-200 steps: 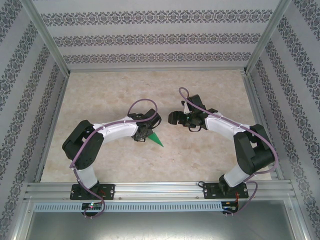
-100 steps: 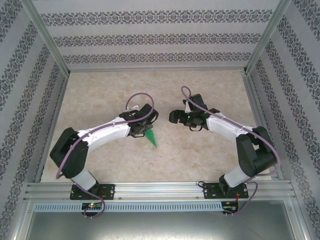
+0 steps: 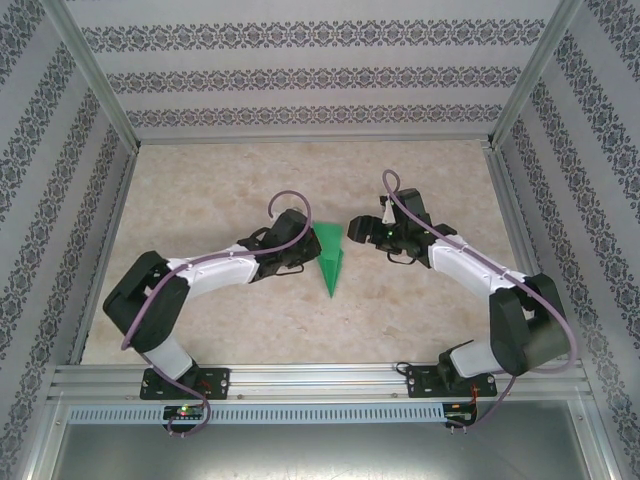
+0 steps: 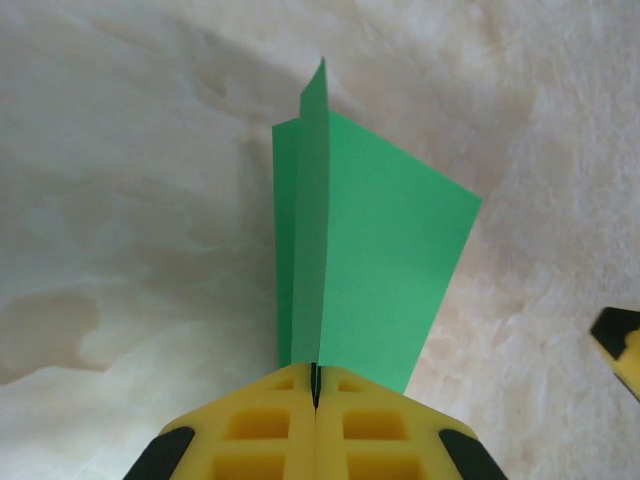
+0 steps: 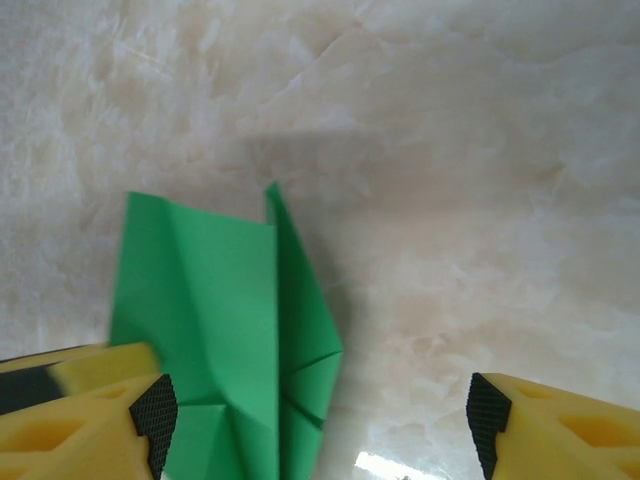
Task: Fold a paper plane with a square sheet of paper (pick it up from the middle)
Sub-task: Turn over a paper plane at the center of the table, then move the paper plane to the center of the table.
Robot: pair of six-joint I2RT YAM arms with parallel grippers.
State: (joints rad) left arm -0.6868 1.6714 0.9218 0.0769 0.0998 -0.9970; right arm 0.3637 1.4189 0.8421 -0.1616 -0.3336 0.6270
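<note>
Change since a second earlier: left arm [image 3: 210,268] had stretched toward the table's middle; the green fold, earlier tucked under its wrist and pointing near-right, now hung in full sight with its tip toward the near edge. Right arm [image 3: 470,265] had shifted a little to the right.
Enclosure: walls of patterned grey-and-white striped wallpaper [image 3: 300,75] stood on three sides.
Table: a beige, marble-look surface [image 3: 200,190].
Rail: silver aluminium rail [image 3: 320,380] along the near edge carried both arm bases.
Arms: both white with black joints and purple cables, bent inward and facing one another across the middle.
Left gripper [image 4: 315,388]: yellow fingers [image 4: 260,425] were pressed together, with the green paper's edge pinched in the seam between them. From above it sat just left of the paper [image 3: 305,245].
Right gripper [image 5: 320,420]: yellow, black-tipped fingers [image 5: 545,430] stood wide apart and clasped nothing. From above it sat just right of the paper's wide end [image 3: 355,230]. One tip showed at the right edge of the left wrist view.
Bright green paper plane [image 3: 329,260]: a slim, pointed dart of folded paper at mid-table between the two grippers, wide end toward the far wall. The left wrist view showed an upright centre fold with one wing spread to the right [image 4: 370,260]. The right wrist view showed layered creases beside the left-hand finger [image 5: 230,340]. Whether the tip touched the table, I could not tell.
</note>
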